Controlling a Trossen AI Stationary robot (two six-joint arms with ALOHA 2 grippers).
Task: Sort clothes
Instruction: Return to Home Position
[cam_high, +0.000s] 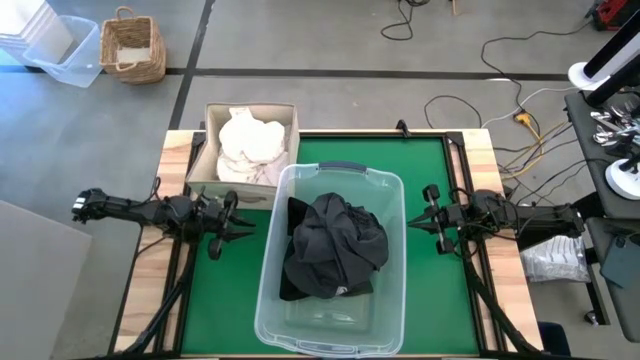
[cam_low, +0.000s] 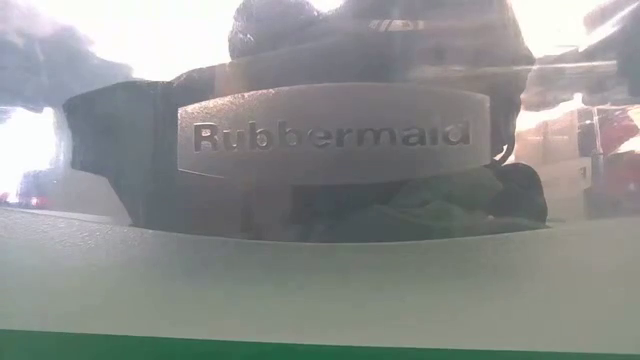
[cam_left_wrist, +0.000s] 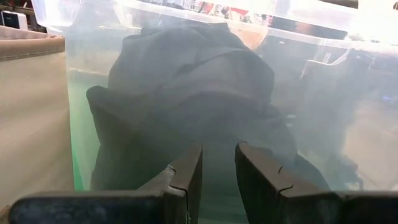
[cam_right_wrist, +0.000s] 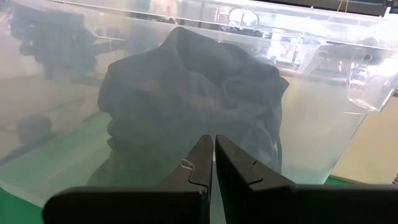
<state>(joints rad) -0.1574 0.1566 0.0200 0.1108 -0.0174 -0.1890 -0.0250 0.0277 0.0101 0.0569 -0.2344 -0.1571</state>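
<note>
— Report on the clothes first.
— Found dark clothes (cam_high: 335, 250) heaped in the clear Rubbermaid tub (cam_high: 330, 325), mid green mat (cam_high: 440, 300). Black and charcoal on top, a trace of olive low down at table level. Found white clothes (cam_high: 250, 150) mounded in the beige fabric box (cam_high: 205, 150), set against the tub's far-left corner as far as can be told from above. Saw no garment loose on the mat.
— And the grippers?
— Located left gripper (cam_high: 243, 225) just beside the tub's left wall, facing it, fingers a narrow gap apart, holding nothing. Located right gripper (cam_high: 420, 218) near the right wall, fingers pressed together, likewise empty.
— Stage?
— Judged sorting complete. Saw both arms at the sides, consistent with parking.
— Hazards?
— Flagged two. First, left fingertips close to the tub wall: expect a nudged tub from any forward drift. Second, white mound domed about level with the box rim: expect a piece tipped onto the mat from any knock there, undoing the sort. Recommend backing clear before lifting.
</note>
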